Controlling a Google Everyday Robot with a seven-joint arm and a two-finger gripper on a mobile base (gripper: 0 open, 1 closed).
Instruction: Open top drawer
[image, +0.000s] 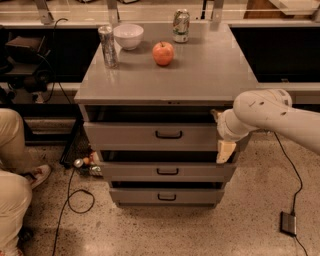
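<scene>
Since the top drawer is worked by the small dark bar handle at the middle of its front, the claw is judged to be oddly placed for a plain pull. It is held at the 3 o'clock end of that front, well apart from the handle, at the corner where the drawer meets the cabinet's side. The claw is spread wide open at the end of the white arm, which is brought in from 3 o'clock.

The top drawer is set directly under the grey table top, above the middle drawer and the bottom drawer. A dark gap is seen along its upper edge, so it is judged to be drawn out a little, though far from fully. The corner placement may be meant for catching the front's edge rather than the handle; this is offered only as a guess.

Toward 12 o'clock on the table, a red apple, a white bowl, a tall silver can and a soda can are stood well back from the front edge, where little disturbance from the drawer's travel is expected. At 9 o'clock a seated person's legs are seen clear of the drawer's path.
</scene>
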